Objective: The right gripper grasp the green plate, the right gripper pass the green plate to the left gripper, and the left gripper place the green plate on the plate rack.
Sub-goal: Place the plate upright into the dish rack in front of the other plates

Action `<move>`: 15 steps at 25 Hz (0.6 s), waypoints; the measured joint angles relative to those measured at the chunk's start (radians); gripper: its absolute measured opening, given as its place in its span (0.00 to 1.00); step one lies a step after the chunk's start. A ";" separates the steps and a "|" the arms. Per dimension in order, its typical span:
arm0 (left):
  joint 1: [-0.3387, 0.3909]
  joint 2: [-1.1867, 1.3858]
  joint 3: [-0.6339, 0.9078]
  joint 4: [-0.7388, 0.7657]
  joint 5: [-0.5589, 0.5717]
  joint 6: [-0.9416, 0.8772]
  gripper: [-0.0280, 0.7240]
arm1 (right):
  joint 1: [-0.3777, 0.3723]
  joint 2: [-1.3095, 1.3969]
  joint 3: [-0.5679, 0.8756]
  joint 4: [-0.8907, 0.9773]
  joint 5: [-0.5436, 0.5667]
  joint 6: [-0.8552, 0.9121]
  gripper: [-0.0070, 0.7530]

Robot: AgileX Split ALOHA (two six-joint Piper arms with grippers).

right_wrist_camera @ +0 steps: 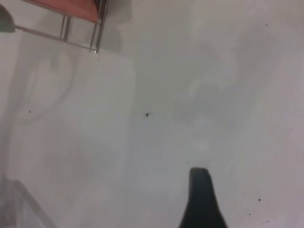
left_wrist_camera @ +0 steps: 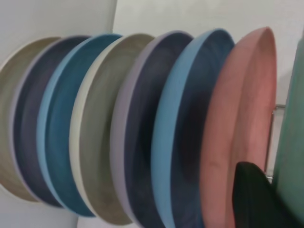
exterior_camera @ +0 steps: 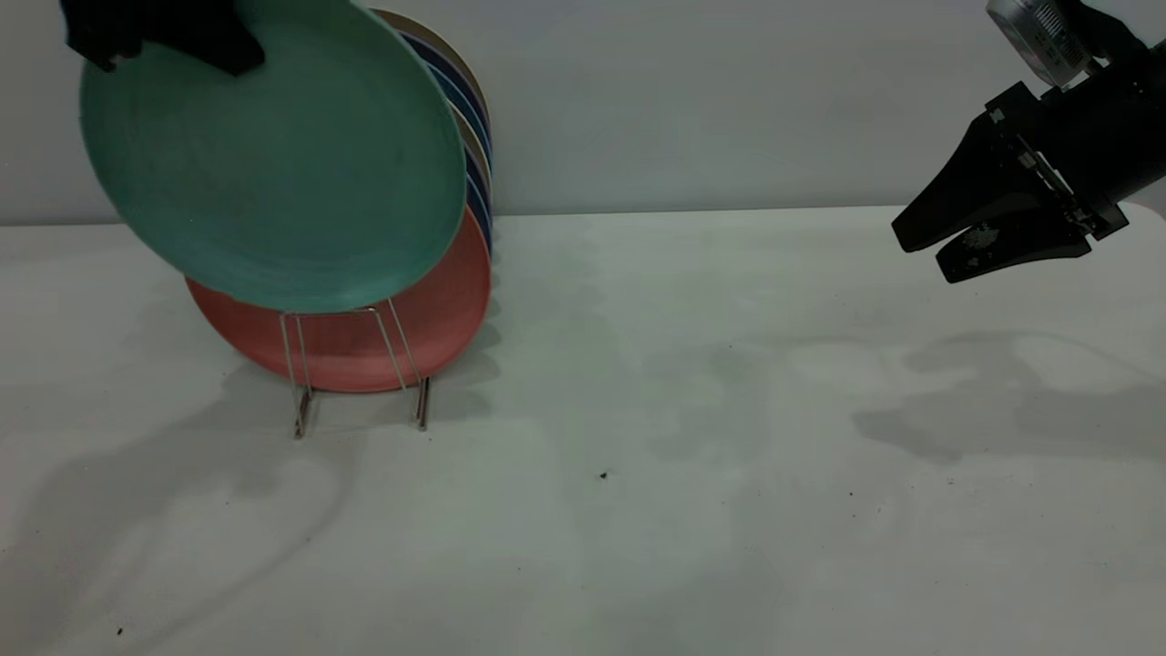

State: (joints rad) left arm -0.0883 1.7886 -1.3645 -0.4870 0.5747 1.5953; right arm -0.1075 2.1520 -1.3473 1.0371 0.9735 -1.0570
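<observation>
The green plate (exterior_camera: 273,164) hangs tilted at the upper left, its lower rim just above the plate rack (exterior_camera: 299,392) and in front of the salmon-pink plate (exterior_camera: 364,342). My left gripper (exterior_camera: 173,36) is shut on the plate's top rim. In the left wrist view one black finger (left_wrist_camera: 256,199) lies against the green plate (left_wrist_camera: 292,118), next to the salmon-pink plate (left_wrist_camera: 242,118). My right gripper (exterior_camera: 929,251) hovers high at the far right, open and holding nothing. Its wrist view shows one finger (right_wrist_camera: 202,199) over bare table.
Several blue, beige and grey plates (left_wrist_camera: 137,128) stand on edge in the rack behind the pink one. The white table (exterior_camera: 683,456) stretches between the rack and the right arm. A grey wall stands behind. The rack's wire feet (right_wrist_camera: 78,35) show in the right wrist view.
</observation>
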 joint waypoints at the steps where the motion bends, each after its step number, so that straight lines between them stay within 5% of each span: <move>1: 0.000 0.000 0.000 0.000 -0.014 -0.012 0.19 | 0.000 0.000 0.000 0.000 0.001 0.000 0.75; 15: 0.000 0.025 0.031 0.002 -0.041 -0.017 0.19 | 0.000 0.000 0.000 0.000 0.002 0.001 0.75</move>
State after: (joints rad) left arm -0.0883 1.8136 -1.3333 -0.4850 0.5339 1.5787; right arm -0.1075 2.1520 -1.3473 1.0367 0.9757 -1.0559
